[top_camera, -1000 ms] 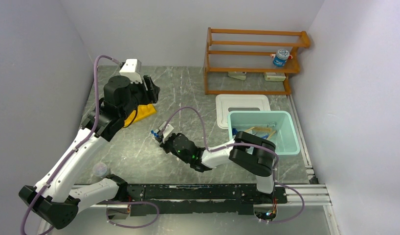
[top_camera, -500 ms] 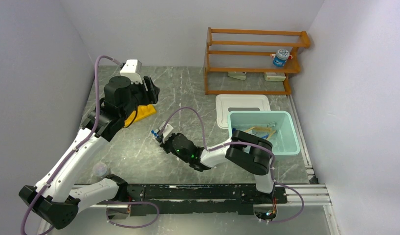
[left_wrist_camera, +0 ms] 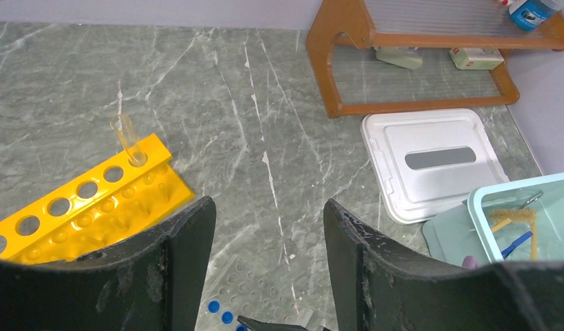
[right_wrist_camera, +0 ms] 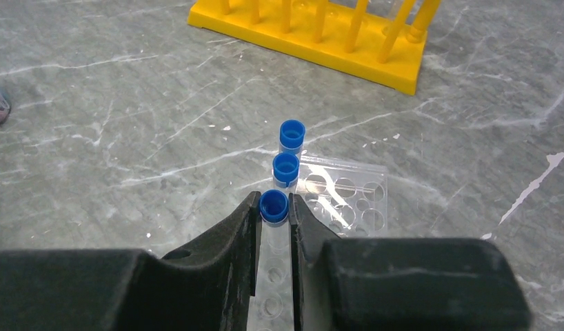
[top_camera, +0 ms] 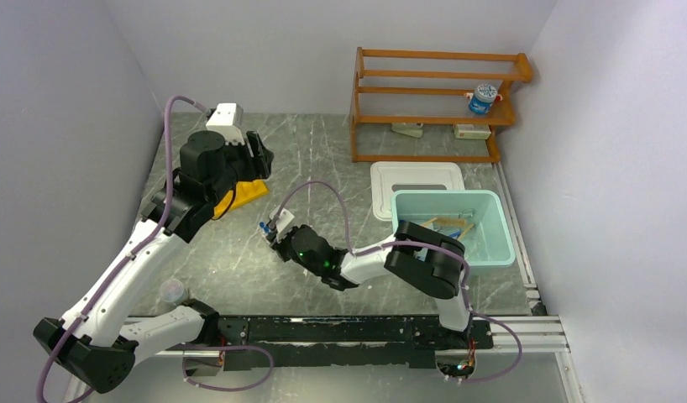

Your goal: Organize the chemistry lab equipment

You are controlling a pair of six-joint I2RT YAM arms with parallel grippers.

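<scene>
- Your right tool [right_wrist_camera: 273, 215] was pinched shut on the nearest blue-capped tube [right_wrist_camera: 274, 205], upright at the clear tray's [right_wrist_camera: 345, 196] edge.
- Your left tool [left_wrist_camera: 267, 210] hung wide open and empty over the bench [left_wrist_camera: 265, 83], beside the yellow rack [left_wrist_camera: 79, 207].

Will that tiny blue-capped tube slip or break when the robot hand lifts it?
Probably light: the blue-capped tube looks tiny in the right hand. Its clear, smooth body may be slippery. Being round, it would likely roll if dropped.
</scene>
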